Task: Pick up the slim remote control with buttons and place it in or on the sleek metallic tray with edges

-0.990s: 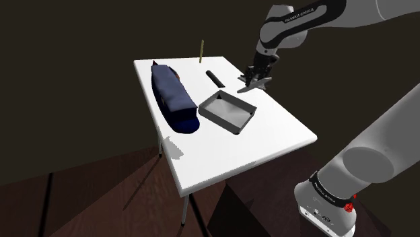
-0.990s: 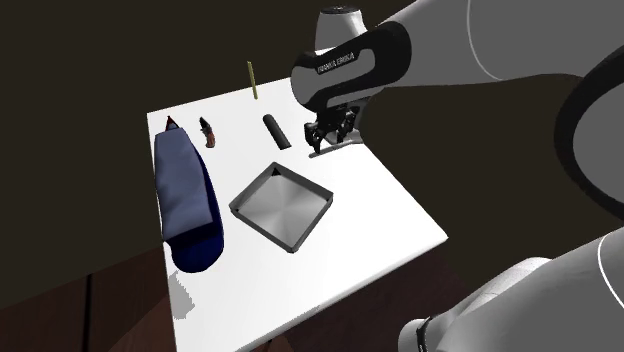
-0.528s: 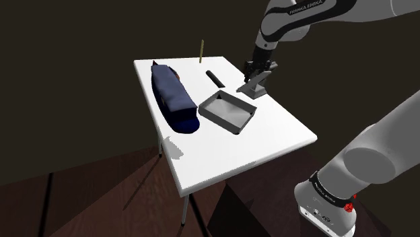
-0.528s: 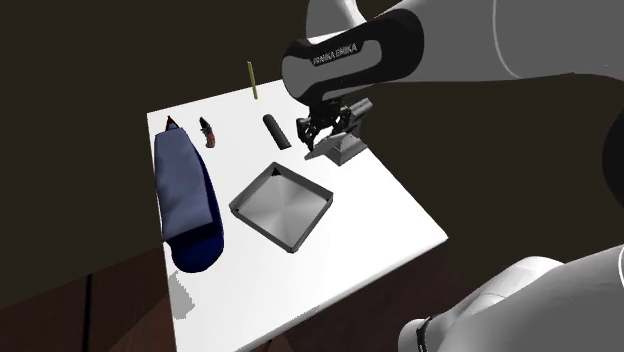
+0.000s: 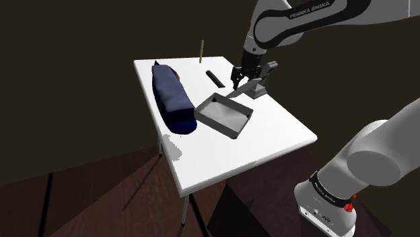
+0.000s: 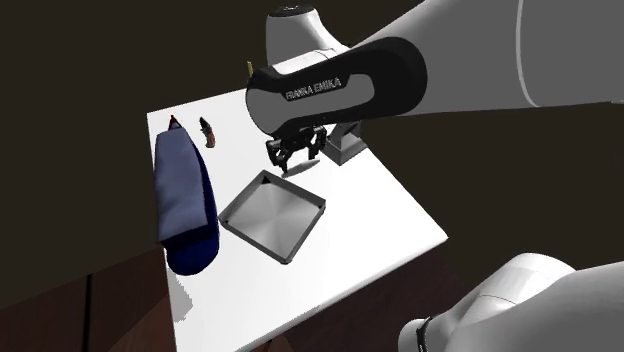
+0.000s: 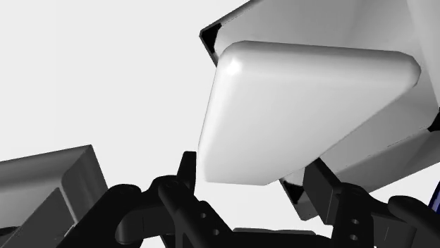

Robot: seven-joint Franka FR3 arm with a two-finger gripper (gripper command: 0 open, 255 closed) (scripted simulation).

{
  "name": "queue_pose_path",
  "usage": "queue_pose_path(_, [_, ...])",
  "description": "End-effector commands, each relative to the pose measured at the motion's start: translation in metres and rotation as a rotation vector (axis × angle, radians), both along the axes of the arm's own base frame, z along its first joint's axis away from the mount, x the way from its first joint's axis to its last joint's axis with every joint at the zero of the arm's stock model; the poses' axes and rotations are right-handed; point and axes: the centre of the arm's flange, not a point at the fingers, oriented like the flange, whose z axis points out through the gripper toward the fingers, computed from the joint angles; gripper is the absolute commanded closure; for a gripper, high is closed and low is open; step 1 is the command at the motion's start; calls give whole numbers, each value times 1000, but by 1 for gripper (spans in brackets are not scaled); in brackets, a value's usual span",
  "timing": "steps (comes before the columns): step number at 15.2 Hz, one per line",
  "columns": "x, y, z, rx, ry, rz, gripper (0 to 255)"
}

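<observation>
On the desk [image 5: 272,134], at nine o'clock from the tool [image 5: 237,84]: the slim dark remote [image 5: 214,77], untouched. Tool wide, a pale grey slab between its fingers, now against the far corner of the tray [image 5: 225,116]; has shoved it nearer the blue bag [image 5: 173,97]. Probably needs re-aiming toward the remote.

The remote control [image 5: 215,77], a slim black bar, is lying flat on the white desk [image 5: 269,128] toward its far edge, slanting across it. The tray [image 5: 224,116], a shallow grey square with raised dark edges and a pale metallic floor, is sitting cornerwise mid-desk, its far corner lying near the remote control.
</observation>
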Motion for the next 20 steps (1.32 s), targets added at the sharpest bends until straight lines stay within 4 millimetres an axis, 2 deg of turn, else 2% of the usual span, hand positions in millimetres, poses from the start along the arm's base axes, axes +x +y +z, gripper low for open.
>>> queue_pose_path(1, [-6,28,1,0,1,0,255])
queue_pose_path(4, [-15,67,1,0,1,0,255])
queue_pose_path(17, [-15,67,-67,0,1,0,255])
queue_pose_path(20, [-15,67,-71,0,1,0,255])
